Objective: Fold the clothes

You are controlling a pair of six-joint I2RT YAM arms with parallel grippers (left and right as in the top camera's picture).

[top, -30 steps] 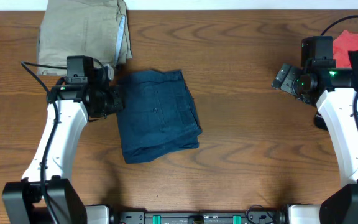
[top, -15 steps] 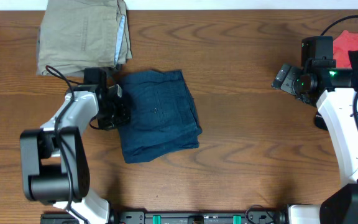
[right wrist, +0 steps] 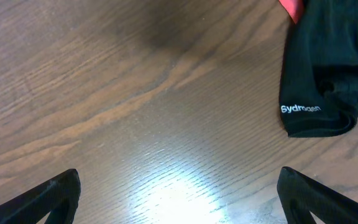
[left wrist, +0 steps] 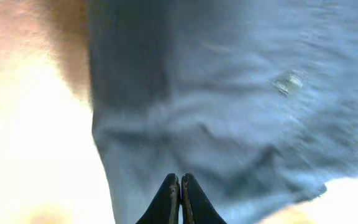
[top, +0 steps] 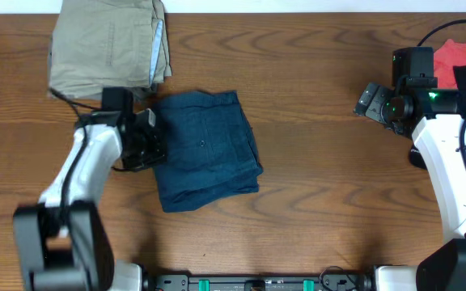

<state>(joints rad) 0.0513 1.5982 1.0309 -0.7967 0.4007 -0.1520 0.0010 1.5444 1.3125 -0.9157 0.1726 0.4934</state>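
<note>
On the table: the shorts (top: 207, 149) lie left of centre in a compact, roughly rectangular bundle of several layers, the edges stacked along the right side and a little askew.
Shorts, close up: the left wrist view shows blurred blue cloth with a few soft wrinkles and bare wood beside its edge.
Left gripper (top: 150, 142): closed, fingers pressed together, at the left edge of the shorts; no cloth shows between the tips, though the blur leaves a thin pinch uncertain.
Right gripper (top: 368, 101): wide open and holding nothing, well apart from the shorts at the right of the table (top: 322, 186).
Done: the folding of the shorts looks essentially complete, since no leg or waistband lies spread out.
Left: at most a tidy of the uneven layers, or a shift of the bundle toward the khaki garment (top: 108, 44), which sits folded just behind it.
Other pieces: a black garment (right wrist: 328, 68) and a red one (top: 459, 52) lie bunched by the right arm; they look unfolded.
Overall: judged near the end for this piece.
</note>
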